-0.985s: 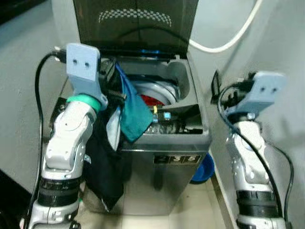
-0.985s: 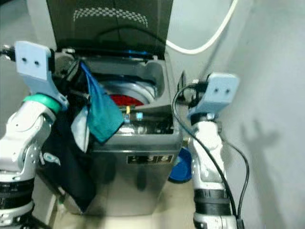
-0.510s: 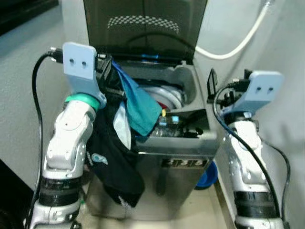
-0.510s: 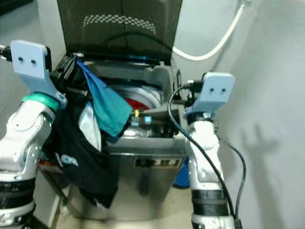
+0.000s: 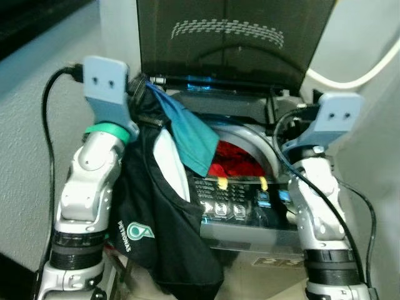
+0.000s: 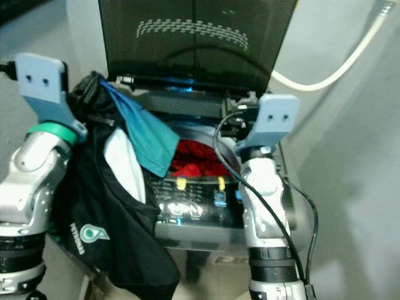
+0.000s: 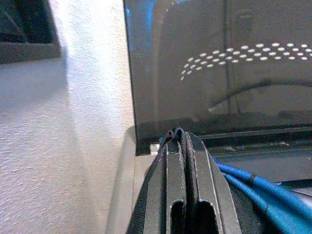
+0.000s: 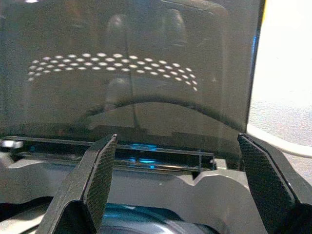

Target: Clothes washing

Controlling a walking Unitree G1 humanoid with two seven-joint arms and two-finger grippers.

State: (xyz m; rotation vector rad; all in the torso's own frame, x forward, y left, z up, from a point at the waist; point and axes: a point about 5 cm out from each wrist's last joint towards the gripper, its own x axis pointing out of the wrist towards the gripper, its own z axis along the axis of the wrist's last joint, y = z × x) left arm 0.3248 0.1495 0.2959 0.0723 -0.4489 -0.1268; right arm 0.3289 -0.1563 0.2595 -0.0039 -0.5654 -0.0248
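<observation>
We hold our left tool (image 7: 184, 146) pinched on the clothes bundle (image 5: 164, 206) at the washer (image 5: 250, 212)'s nine o'clock rim, right tool (image 8: 175, 185) spread; next, we judge, swing it over the drum (image 5: 236, 164).

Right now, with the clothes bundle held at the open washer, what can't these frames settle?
- Drum: only a red garment shows; anything under it is hidden by the teal cloth and the rim.
- Control panel labels: too small and blurred.
- Black garment: its hem is cut off by the head views' bottom edge.
- Left gripper: the clamped fabric hides what else it holds.
- Blue-teal cloth: cut off by the left wrist view's edge.
</observation>
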